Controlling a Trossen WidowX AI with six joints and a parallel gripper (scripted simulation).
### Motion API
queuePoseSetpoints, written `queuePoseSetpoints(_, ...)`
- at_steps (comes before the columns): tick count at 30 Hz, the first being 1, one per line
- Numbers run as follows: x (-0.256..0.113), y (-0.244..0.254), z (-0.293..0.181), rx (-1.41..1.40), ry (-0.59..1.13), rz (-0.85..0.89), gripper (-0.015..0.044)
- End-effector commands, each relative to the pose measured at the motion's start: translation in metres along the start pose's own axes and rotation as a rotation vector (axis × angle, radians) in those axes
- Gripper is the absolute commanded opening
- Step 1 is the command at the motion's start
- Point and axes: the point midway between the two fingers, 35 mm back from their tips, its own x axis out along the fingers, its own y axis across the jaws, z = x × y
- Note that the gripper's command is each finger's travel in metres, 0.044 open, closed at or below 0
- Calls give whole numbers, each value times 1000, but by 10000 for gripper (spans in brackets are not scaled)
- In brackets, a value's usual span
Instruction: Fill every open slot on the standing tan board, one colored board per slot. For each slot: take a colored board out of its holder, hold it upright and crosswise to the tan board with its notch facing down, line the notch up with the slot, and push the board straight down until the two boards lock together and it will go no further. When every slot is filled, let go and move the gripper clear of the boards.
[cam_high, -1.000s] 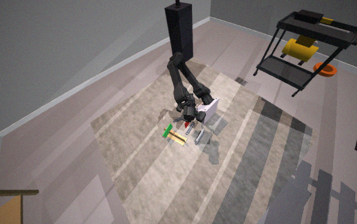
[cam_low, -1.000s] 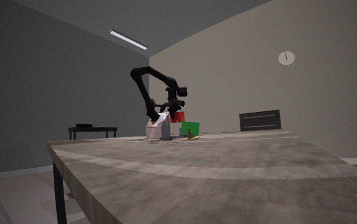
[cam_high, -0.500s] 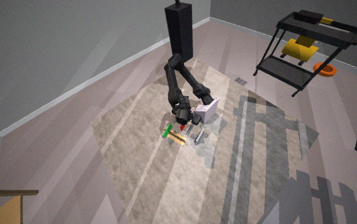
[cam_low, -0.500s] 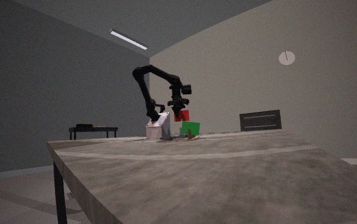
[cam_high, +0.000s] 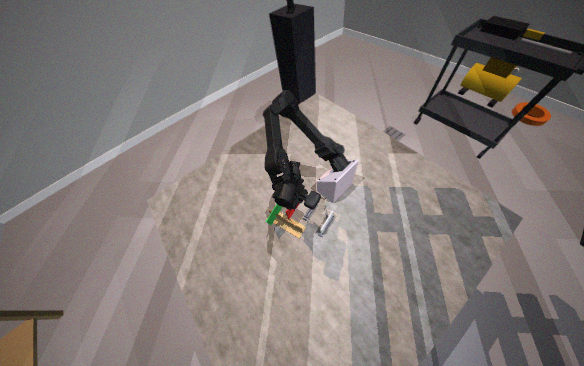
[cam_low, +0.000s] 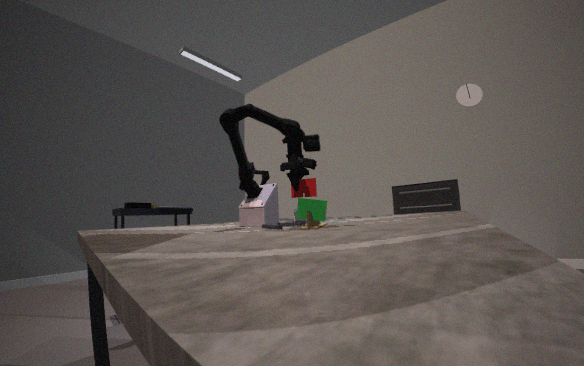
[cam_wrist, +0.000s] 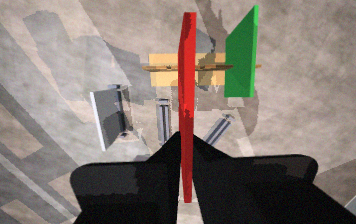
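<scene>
The gripper (cam_high: 295, 207) (cam_low: 296, 187) (cam_wrist: 182, 135) is pinching the red board (cam_high: 291, 211) (cam_low: 310, 187) (cam_wrist: 186, 65). The top view shows just a bit of it, as the arm (cam_high: 283, 187) (cam_low: 270, 120) hides the rest. In the wrist view it hides the middle of the tan board (cam_high: 295, 226) (cam_low: 309, 220) (cam_wrist: 163, 67), so I can't tell how the slot and notch line up. The red board stands upright, high over the counter (cam_high: 225, 280) (cam_low: 325, 280) (cam_wrist: 300, 30). Its long side goes crosswise to the tan board, much like the green board (cam_high: 274, 214) (cam_low: 312, 209) (cam_wrist: 241, 60), which stands at one end.
</scene>
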Motion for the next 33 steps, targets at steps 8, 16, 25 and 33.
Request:
queuePoseSetpoints(8, 2, -18, 24, -3, 3, -7, 0)
queuePoseSetpoints(16, 5, -32, 40, 0, 4, -12, 0)
queuePoseSetpoints(25, 16, -36, 45, 1, 5, -14, 0)
queuePoseSetpoints(33, 37, -37, 44, 1, 5, -15, 0)
